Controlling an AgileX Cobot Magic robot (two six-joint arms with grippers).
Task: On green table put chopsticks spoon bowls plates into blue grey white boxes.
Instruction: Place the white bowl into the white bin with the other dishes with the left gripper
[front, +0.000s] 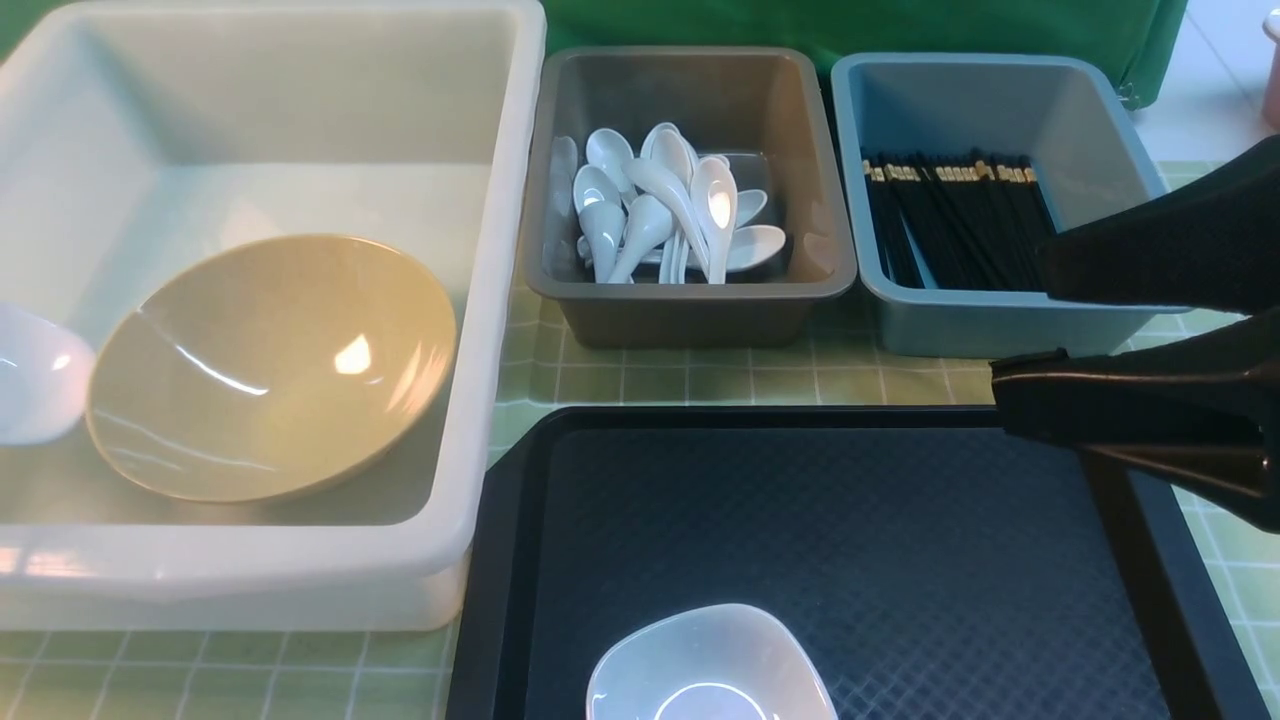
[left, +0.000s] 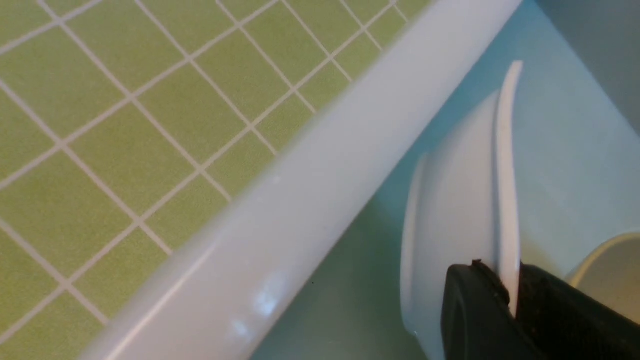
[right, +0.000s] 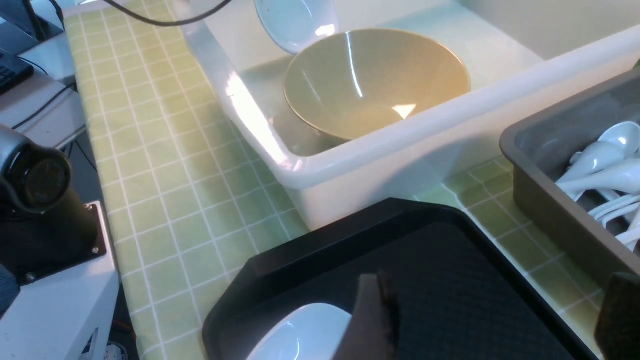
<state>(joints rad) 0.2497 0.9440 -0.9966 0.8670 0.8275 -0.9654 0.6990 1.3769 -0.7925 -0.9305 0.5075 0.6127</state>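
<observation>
Your left fingers (left: 475, 305) are clamped on the rim of a small white bowl (left: 460, 200), held on edge inside the white box (front: 505, 300) beside the tan bowl (front: 270, 365) — releasing looks like all that's left there. The other small white bowl (front: 710, 665) sits at the black tray's (front: 800, 520) near edge, leftward and nearer you than your right fingers (front: 1100, 395), which gape empty — the nearer arm. No readable writing anywhere.

Front camera looks forward over the desk (front: 700, 380); both wrist cameras, left very close, share its white box (front: 300, 110).
</observation>
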